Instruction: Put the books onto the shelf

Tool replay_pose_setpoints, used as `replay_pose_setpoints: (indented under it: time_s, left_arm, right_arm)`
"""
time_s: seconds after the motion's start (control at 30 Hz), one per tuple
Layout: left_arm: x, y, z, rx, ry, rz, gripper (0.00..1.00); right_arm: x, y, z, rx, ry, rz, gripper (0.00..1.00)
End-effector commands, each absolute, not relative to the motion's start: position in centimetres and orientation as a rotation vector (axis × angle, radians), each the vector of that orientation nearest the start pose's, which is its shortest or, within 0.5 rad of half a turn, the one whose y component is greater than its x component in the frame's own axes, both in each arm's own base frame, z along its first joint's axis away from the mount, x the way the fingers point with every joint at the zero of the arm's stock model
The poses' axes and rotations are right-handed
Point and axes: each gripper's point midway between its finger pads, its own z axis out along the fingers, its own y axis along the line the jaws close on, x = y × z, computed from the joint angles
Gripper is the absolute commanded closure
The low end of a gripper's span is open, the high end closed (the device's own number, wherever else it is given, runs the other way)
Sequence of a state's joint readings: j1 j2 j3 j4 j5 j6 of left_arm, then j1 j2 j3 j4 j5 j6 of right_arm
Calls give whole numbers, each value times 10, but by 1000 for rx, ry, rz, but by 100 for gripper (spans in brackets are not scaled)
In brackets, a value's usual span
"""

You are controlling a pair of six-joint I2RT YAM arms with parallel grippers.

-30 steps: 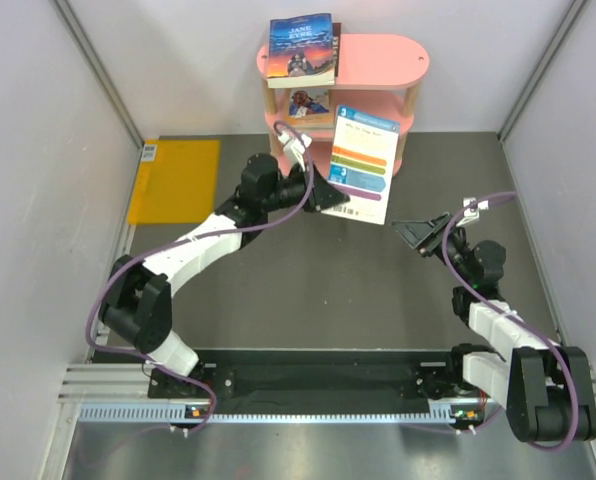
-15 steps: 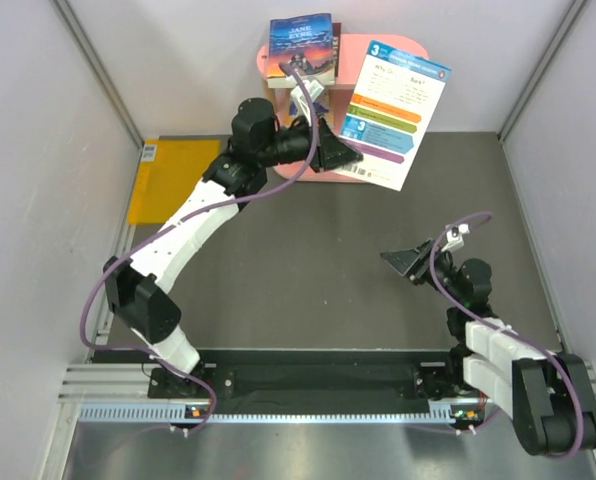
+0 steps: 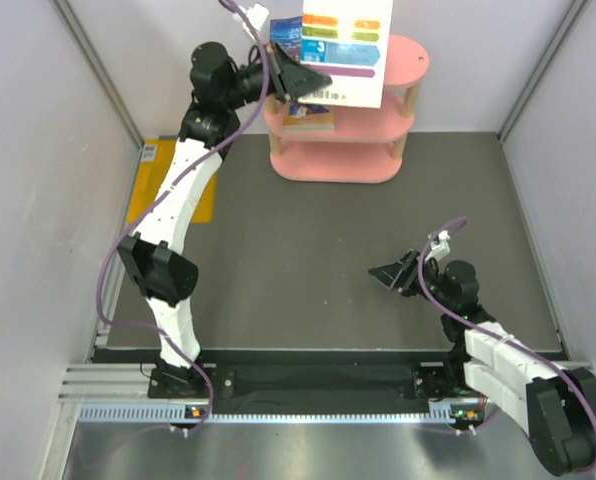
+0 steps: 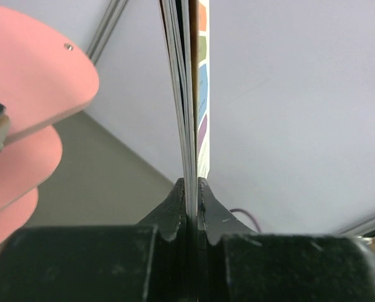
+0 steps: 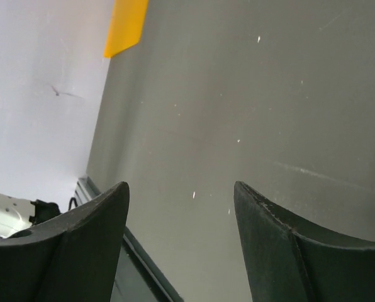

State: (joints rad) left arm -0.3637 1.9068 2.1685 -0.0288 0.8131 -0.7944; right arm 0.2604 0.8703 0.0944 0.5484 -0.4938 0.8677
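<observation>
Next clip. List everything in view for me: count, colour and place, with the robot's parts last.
striped book: one, white with colour bands, held up at the shelf's top board
other books: two visible, one blue, on the top board, one with a blue-orange cover, on the middle board; the top board is partly hidden
shelf: one, pink with wooden posts, three boards, by the far wall
floor rectangle: one, yellow-orange, flat at the far left
left arm: white and black, reaching high, jaws shut on the striped book
right arm: white and black, low at near right, jaws open and empty
</observation>
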Motion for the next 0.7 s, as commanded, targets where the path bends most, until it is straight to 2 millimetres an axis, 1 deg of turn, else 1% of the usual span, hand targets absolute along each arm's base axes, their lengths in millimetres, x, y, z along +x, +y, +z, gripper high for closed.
replay_pose_setpoints:
  time_s: [0.0,0.03,0.07,0.1,0.13,0.17,0.2,0.23,0.27,0.3,0.33,0.4,0.43,0.5,0.53,0.6,0.63,0.67]
  left_arm:
    - [412,-304,541,389,1422,-1766,100]
    - [424,-298,536,382,1404,-1795,100]
    - [427,-294,537,370,1394,-1830,100]
    - [428,-289,540,318,1407,-1903,100]
    - [441,-283,534,285,1407,-1915,100]
    - [447,-279,534,257,1418,-1923,100]
    - [447,-275,543,263,1398,-1914,100]
    - [459,-269,538,228,1415,-1900,100]
    - [466,-264,538,189,1426,-1893,100]
    - [469,-259,541,170,1418,-1888,100]
    - [476,-248,543,144,1407,-1877,100]
    - [483,-237,547,104,1390,-1871,100]
    - [489,-230,545,77,1394,-1862,100]
    - [494,-224,544,46,1398,-1867,100]
    - [499,-221,540,31,1405,-1868,100]
    - [502,-221,537,9,1423,-1890,100]
    - [508,-221,530,-6,1439,-1899,99]
    - [510,-221,526,-14,1450,-1909,99]
  right_arm:
    - [243,182,132,110,1922,1135,33]
    - [243,183,132,101,1926,1128,33]
    - [242,185,132,92,1929,1127,33]
    - [242,185,132,92,1931,1124,33]
    - [242,185,132,92,1931,1123,33]
    - [242,186,131,91,1934,1123,33]
    - [242,186,130,93,1937,1121,33]
    - [241,186,129,91,1939,1121,33]
    - [241,186,129,94,1942,1119,33]
    - [241,187,129,91,1940,1121,33]
    - [241,187,128,94,1945,1121,33]
    - [242,187,128,94,1942,1122,33]
    - [241,188,128,93,1943,1125,33]
    - [241,189,127,92,1947,1123,33]
    - [242,189,127,94,1948,1124,33]
    - [242,189,127,93,1947,1126,33]
    - [241,190,126,93,1950,1126,33]
    - [242,190,126,96,1952,1126,33]
